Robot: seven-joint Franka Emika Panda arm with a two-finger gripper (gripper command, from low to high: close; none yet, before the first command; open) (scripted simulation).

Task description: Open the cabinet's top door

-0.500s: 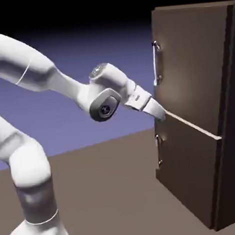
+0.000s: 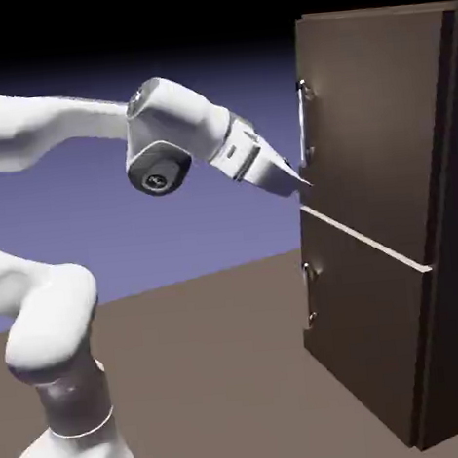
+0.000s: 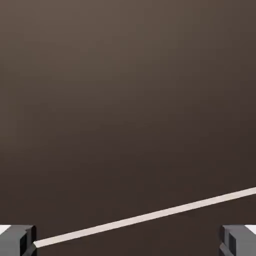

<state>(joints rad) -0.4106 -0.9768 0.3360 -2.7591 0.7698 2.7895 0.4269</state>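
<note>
Hand view: the tool [image 3: 128, 240], wide open and empty, faces the top door [image 3: 128, 100]; its handle [image 2: 305, 124] sits higher, risking a miss.

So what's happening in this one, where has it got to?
A white arm is reaching toward the cabinet to open the top door. The end effector is open and empty, its tips close to the door's lower edge, just above the pale seam between the two doors and below the vertical silver handle. The hand view shows brown door panel and the pale seam between the fingers. The handle is not grasped yet and the door looks shut.
</note>
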